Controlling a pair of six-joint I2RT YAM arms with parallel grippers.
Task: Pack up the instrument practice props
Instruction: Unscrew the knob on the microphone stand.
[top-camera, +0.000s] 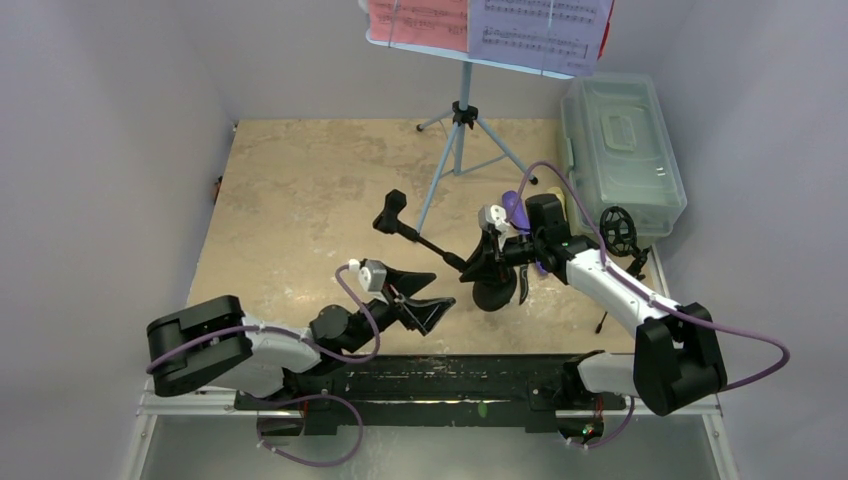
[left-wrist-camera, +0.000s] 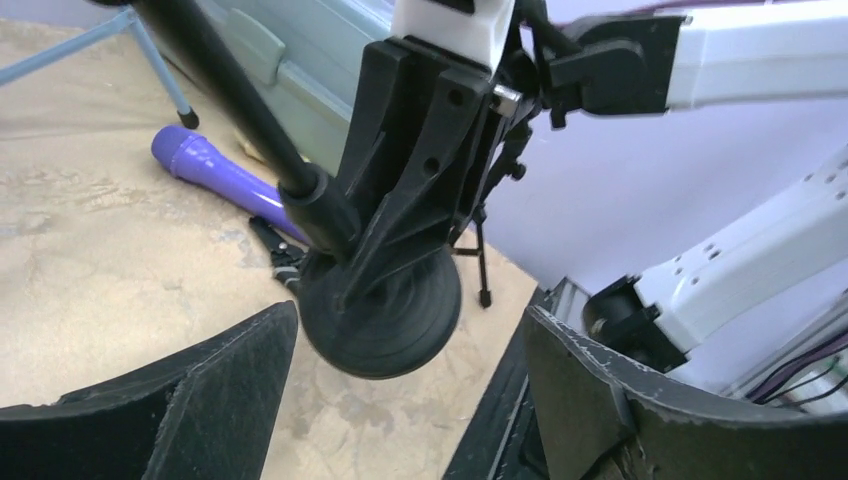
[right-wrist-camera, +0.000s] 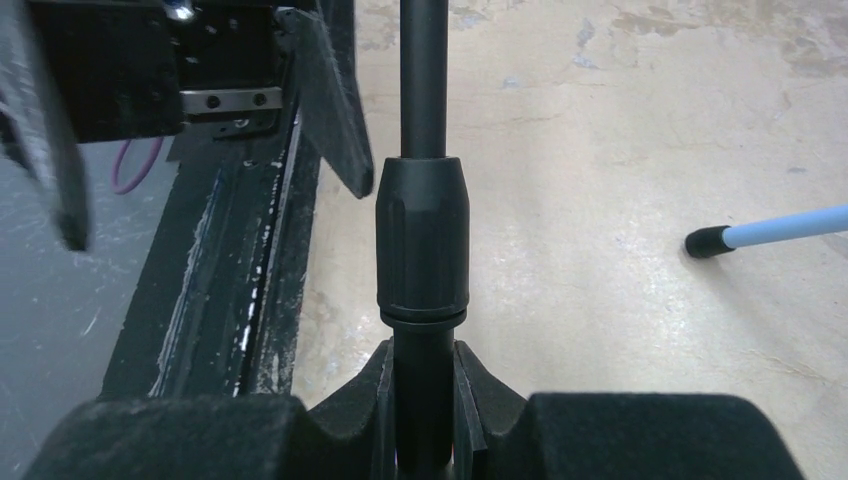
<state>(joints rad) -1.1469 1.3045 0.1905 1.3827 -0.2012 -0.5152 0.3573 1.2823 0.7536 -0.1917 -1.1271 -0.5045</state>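
My right gripper (top-camera: 493, 252) is shut on the black round-base pole (top-camera: 430, 243), just above its round base (top-camera: 495, 295). The pole leans up and left, its base low over the table. The right wrist view shows the pole (right-wrist-camera: 422, 240) pinched between my right gripper's (right-wrist-camera: 422, 400) pads. My left gripper (top-camera: 425, 305) is open and empty, just left of the base (left-wrist-camera: 380, 310). The purple microphone (top-camera: 513, 207) lies behind the right gripper and also shows in the left wrist view (left-wrist-camera: 215, 170). The light-blue music desk (top-camera: 490, 30) holds red and light-purple pages on tripod legs (top-camera: 460, 135). The cream microphone is not clearly seen.
The translucent grey-green plastic box (top-camera: 620, 150) stands closed at the back right. A small black tripod (top-camera: 620, 235) stands in front of it, near the right arm. A blue leg tip (right-wrist-camera: 712, 241) rests on the table near the pole. The arm rail (top-camera: 440, 375) runs along the near edge.
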